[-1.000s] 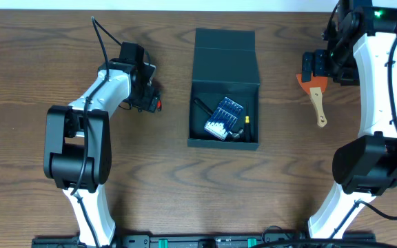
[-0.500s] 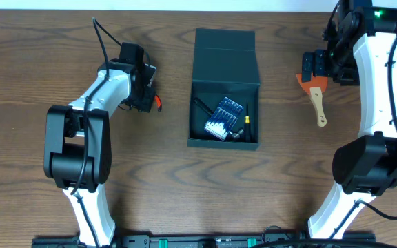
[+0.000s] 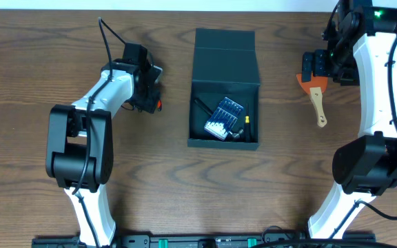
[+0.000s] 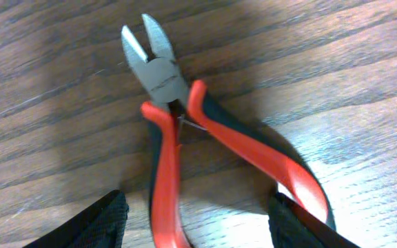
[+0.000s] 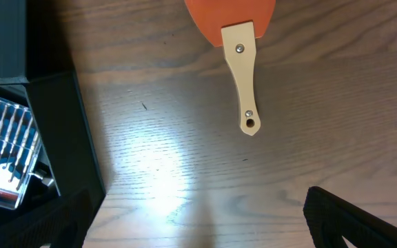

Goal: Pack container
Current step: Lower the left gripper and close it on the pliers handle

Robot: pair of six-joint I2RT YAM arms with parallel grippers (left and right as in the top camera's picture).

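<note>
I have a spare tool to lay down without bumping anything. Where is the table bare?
Free: the wood in front of the container, toward the near edge; the strip between the container and the scraper; the far-left edge beyond the left arm. Crowded: left of the container, where the left end effector stands over the cutters.

The box (image 3: 225, 62) is sitting mid-table (image 3: 150, 172), a bit case (image 3: 223, 117) lying in it; pliers (image 4: 163, 77) are lying left, a spatula (image 5: 242, 76) right.
</note>
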